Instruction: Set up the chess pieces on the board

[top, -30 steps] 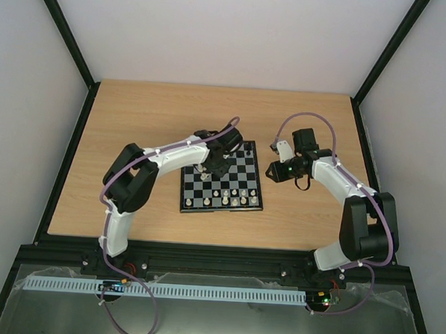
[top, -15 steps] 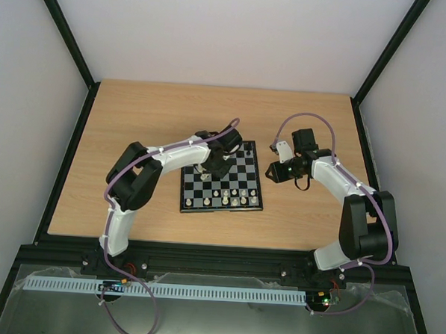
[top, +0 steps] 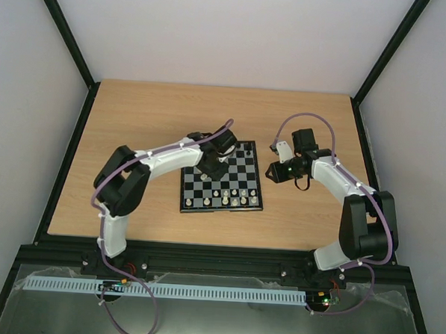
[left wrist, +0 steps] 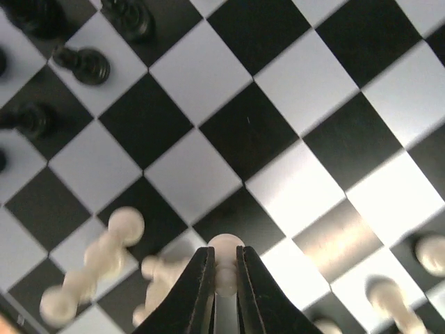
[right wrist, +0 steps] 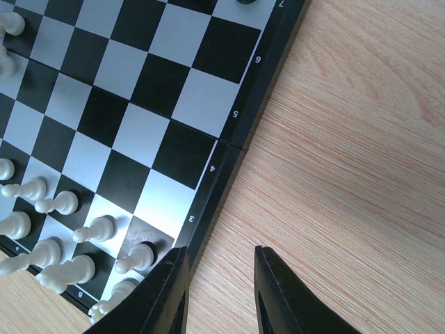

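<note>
Left claw (left wrist: 224, 255) has closed within the last second on a white pawn (left wrist: 226, 245), over the board (left wrist: 250, 132) beside other white pieces (left wrist: 111, 243); placement can follow. Right claw (right wrist: 221, 259) half open, empty, beside the board.

The left arm (top: 155, 157) and right arm (top: 340, 182) match: white shells on the links, bulky black housings at the joints. A thin purple cable (top: 308, 114) follows each arm, pinned by small white clips, and arcs free by the wrist. The bases (top: 107, 266) are black with specks of red, and the right one shows what may be a green light (top: 321, 298). A white bracket (top: 282, 148) sits by the right wrist. The left gripper (left wrist: 224, 254) has slim, matte black fingers (left wrist: 191, 296); the right gripper (right wrist: 221, 259) has the same
</note>
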Tool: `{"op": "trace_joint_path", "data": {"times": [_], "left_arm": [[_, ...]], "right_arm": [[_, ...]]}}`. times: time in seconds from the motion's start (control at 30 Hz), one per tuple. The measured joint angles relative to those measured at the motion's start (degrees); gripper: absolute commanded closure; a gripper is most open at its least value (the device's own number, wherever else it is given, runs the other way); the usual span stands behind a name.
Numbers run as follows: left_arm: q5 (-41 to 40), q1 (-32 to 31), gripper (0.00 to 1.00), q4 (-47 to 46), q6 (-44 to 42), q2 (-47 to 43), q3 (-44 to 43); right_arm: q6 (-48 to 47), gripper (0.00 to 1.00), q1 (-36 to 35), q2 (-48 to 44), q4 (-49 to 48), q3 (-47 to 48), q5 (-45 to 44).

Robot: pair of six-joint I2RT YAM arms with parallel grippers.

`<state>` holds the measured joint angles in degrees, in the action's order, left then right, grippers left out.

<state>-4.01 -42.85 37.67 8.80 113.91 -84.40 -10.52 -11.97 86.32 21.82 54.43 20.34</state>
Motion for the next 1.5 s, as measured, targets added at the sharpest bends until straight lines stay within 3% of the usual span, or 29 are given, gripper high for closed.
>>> {"op": "trace_joint_path", "data": {"times": [0.27, 0.4, 1.33, 1.5], "left_arm": [[2.6, -1.2, 0.95, 1.0, 0.6, -12.7, 9.7], [4.1, -1.6, 0.94, 1.3, 0.7, -14.9, 13.2], [6.2, -2.1, 0.93, -0.2, 0.6, -10.6, 15.8], [6.2, -2.1, 0.86, -0.6, 0.5, -10.4, 15.8]], "right_arm": [[0.0, 0.72, 0.0, 0.0, 0.1, 0.0, 0.1], [0.0, 0.72, 0.0, 0.0, 0.2, 0.0, 0.2], [-0.4, 0.71, 0.0, 0.8, 0.4, 0.0, 0.2], [-0.6, 0.71, 0.0, 0.8, 0.4, 0.0, 0.2]]}}
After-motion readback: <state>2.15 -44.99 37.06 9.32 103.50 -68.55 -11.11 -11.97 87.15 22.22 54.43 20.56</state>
